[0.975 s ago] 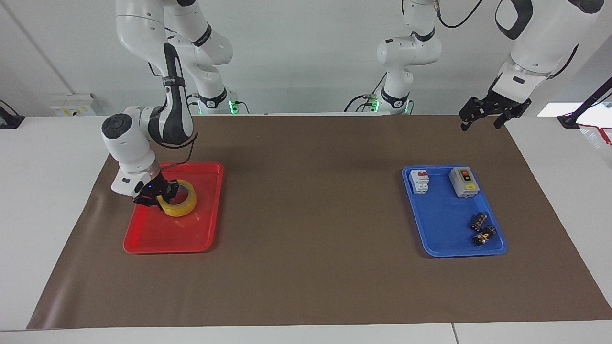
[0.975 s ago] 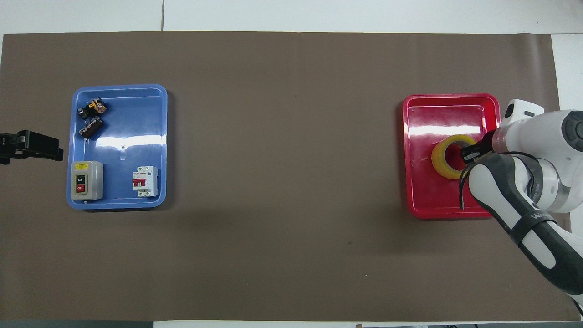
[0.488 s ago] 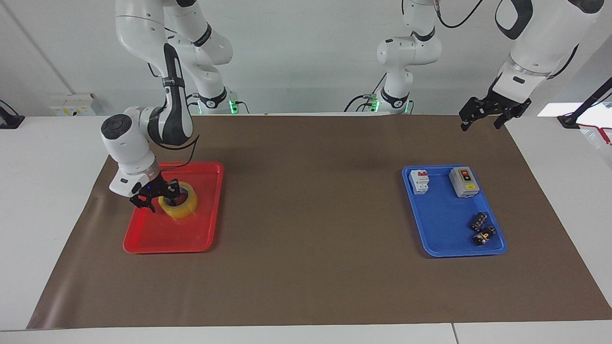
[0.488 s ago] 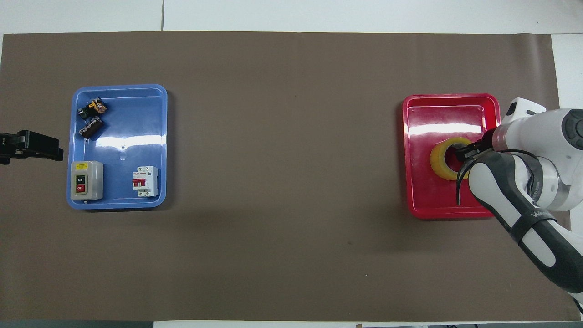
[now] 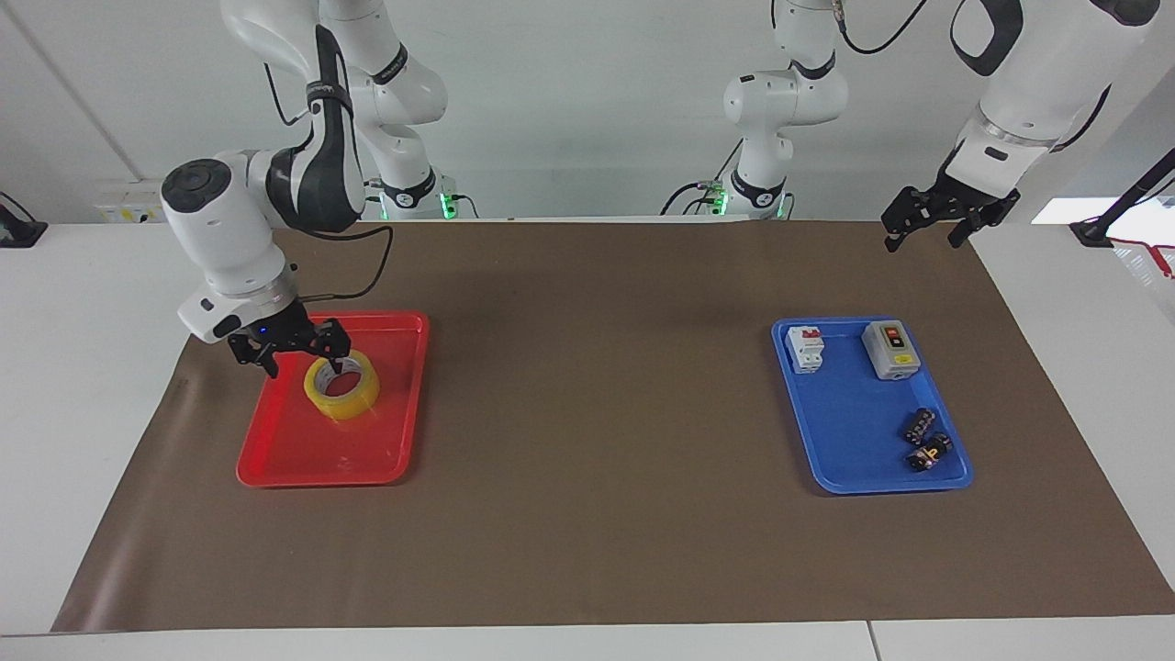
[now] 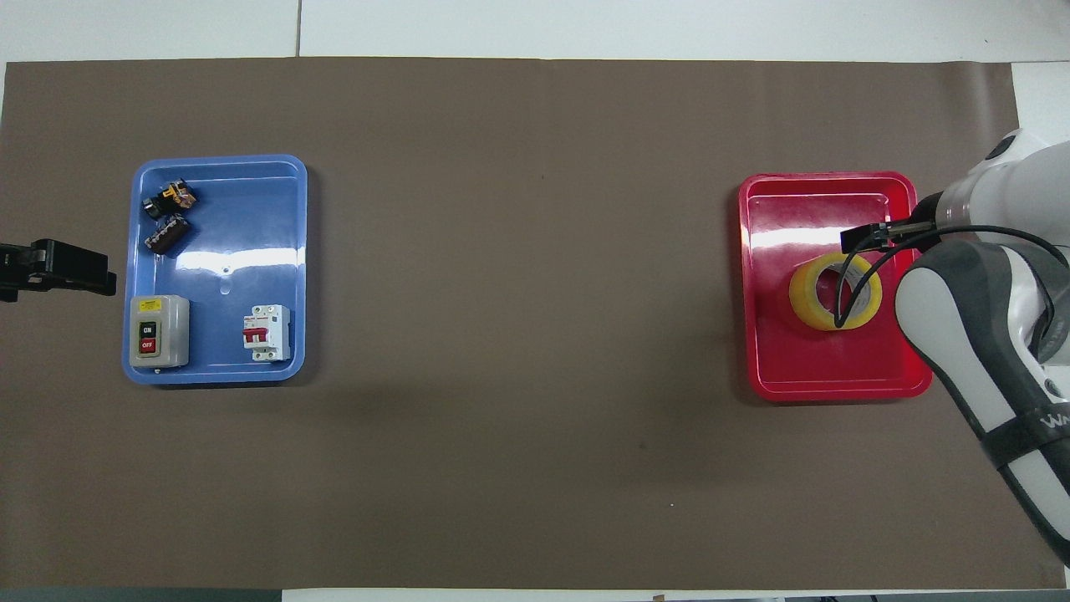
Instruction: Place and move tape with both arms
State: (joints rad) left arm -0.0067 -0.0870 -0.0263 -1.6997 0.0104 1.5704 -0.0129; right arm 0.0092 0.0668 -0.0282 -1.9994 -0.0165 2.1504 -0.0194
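White table w/ a wide brown paper mat [image 5: 597, 413] spread over it, pale wall at the robots' end, the two working arms' green-lit bases [image 5: 418, 197] there.

Going across the facing view from its left edge: the right arm's white jointed body comes down to the shallow red plastic tray [image 5: 275, 459], which sits toward the right arm's end of the table. Its black two-finger claw, the right gripper [image 5: 298, 358], hangs above the tray's half farther from the robots, fingers [image 5: 270, 363] spread apart, nothing between them. Below and a bit nearer the robots lies the tape [image 5: 341, 388], a translucent yellow ring w/ a pale inner core, flat on the tray floor, hole up. The fingertips look to be past the roll's rim, on the side away from the robots; contact can't be made out, prob. clear of it. In the overhead view a black cable loop from the arm crosses over the tape [image 6: 834, 291].

Mid-mat is bare brown paper.

Further along, toward the left arm's end, sits a blue plastic tray [image 5: 849, 431]. In it: a white circuit breaker w/ red switch [image 5: 805, 349] and a grey on/off switch box [image 5: 890, 350], both nearer the robots; two small black parts [image 5: 925, 441] farther from them.

Last, the left gripper [image 5: 927, 225] waits raised by the middle of the mat's side edge, fingers apart, empty.
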